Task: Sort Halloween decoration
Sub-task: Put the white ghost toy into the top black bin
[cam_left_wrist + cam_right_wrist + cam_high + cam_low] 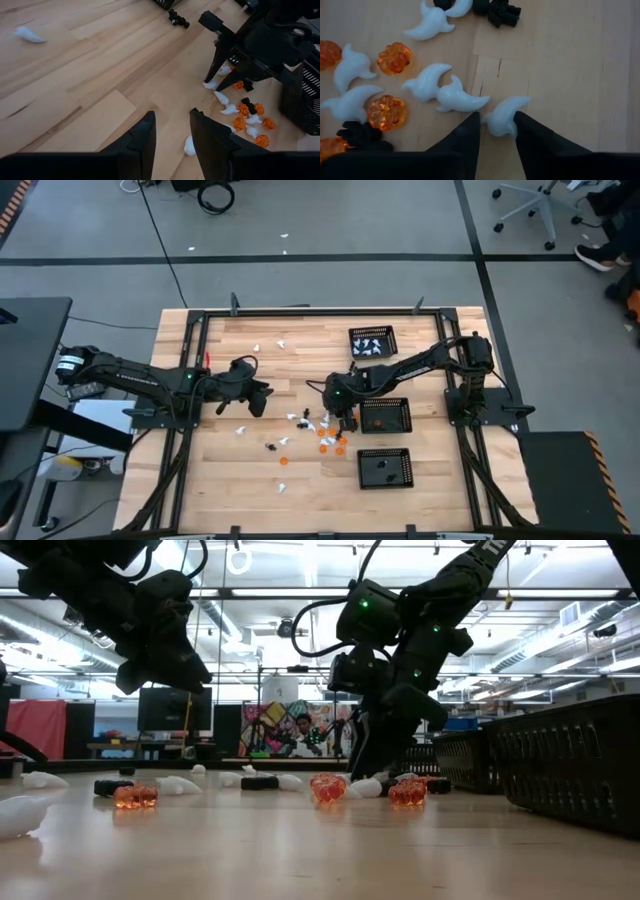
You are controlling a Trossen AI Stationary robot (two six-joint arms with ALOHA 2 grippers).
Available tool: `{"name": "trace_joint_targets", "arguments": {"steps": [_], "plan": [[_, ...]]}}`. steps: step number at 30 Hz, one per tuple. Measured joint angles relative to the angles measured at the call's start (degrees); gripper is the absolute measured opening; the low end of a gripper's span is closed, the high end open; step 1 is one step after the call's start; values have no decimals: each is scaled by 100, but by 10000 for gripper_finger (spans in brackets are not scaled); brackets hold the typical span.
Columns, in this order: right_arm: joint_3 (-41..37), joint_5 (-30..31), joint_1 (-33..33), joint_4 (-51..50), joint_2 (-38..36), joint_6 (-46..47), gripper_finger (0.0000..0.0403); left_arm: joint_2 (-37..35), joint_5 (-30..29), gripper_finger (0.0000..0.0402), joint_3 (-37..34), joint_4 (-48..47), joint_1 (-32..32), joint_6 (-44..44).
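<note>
Between right jaws, a white ghost [501, 119]

Overhead, table-level, two wrist close-ups

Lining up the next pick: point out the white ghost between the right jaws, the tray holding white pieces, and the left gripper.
white ghost [502, 117]: right wrist view, middle of its body.
tray with white pieces [372, 331]: high view, far rim.
left gripper [172, 142]: left wrist view, gap between the jaws.
</note>
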Motion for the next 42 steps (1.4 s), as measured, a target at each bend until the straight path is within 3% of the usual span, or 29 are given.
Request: {"name": "trace_joint_targets", "arguments": {"steps": [11, 24, 32, 42], "plan": [[230, 191, -2, -155, 22, 55, 87, 0, 0, 130, 0, -2, 0, 4], [531, 345, -396, -880, -306, 276, 82, 0, 0, 130, 0, -9, 0, 24], [538, 537, -1161, -1869, -1268, 14, 82, 0, 0, 130, 0, -11, -2, 27], [-25, 532, -2891, -2148, -2211, 83, 82, 0, 0, 130, 0, -4, 0, 61]]}}
